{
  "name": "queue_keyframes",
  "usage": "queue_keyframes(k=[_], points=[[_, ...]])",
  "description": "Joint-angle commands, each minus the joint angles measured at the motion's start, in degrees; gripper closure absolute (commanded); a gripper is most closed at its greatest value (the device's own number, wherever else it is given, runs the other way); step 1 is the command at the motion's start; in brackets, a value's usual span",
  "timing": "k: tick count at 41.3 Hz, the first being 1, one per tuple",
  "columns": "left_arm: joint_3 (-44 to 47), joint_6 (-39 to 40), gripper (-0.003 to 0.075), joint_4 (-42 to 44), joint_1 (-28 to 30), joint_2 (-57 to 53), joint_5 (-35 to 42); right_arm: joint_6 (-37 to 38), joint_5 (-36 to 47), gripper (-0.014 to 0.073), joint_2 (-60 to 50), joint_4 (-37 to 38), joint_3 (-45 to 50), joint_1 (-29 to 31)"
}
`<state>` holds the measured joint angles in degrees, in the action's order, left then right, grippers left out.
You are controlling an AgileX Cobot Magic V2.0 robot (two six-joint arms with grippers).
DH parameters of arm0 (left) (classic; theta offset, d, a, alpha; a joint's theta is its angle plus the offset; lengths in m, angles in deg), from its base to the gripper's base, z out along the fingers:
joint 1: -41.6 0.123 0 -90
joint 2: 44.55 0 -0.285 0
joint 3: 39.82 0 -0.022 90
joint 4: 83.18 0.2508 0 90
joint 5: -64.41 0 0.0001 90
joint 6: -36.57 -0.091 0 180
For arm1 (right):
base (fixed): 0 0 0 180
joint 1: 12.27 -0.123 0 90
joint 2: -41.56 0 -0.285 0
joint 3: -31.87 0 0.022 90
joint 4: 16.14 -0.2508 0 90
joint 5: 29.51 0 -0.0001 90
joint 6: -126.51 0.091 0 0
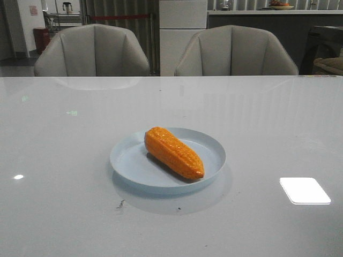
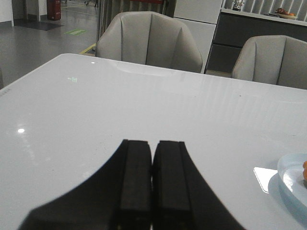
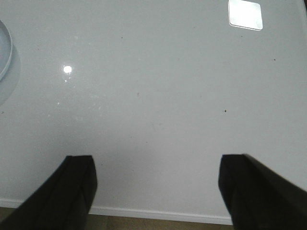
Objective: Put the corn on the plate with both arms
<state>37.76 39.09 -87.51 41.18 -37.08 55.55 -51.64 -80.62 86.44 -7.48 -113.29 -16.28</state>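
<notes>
The orange corn (image 1: 173,152) lies inside the pale blue plate (image 1: 134,163) at the middle of the white table, tapered end toward the front right. Neither arm shows in the front view. My left gripper (image 2: 152,146) is shut and empty, well above bare table; the plate's edge (image 2: 289,178) and a sliver of corn (image 2: 304,172) show at the side of its view. My right gripper (image 3: 156,165) is wide open and empty above the table's near edge; a bit of the plate's rim (image 3: 6,48) shows in its view.
Two beige chairs (image 1: 94,51) (image 1: 236,52) stand behind the far edge of the table. A bright light reflection (image 1: 304,190) lies on the table at the front right. The table's near edge (image 3: 158,214) shows under the right gripper.
</notes>
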Motion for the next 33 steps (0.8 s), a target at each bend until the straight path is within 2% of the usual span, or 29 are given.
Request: queue_keyframes(k=[1, 13, 24, 33], points=[[2.2, 0.3, 0.0623, -0.6, -0.1, -1.0, 4.6, 0.1, 3.1, -0.0030, -0.5, 1.3, -1.6, 0.5], [2.2, 0.3, 0.0623, -0.6, -0.1, -1.0, 4.6, 0.1, 3.5, -0.0030, -11.6, 1.3, -1.6, 0.2], [2.2, 0.3, 0.0623, -0.6, -0.1, -1.0, 4.6, 0.1, 3.5, -0.0030, -24.6, -4.3, -1.6, 0.2], [2.2, 0.3, 0.0623, -0.6, -0.1, -1.0, 4.6, 0.1, 3.6, -0.0030, -29.4, -8.7, -1.6, 0.1]])
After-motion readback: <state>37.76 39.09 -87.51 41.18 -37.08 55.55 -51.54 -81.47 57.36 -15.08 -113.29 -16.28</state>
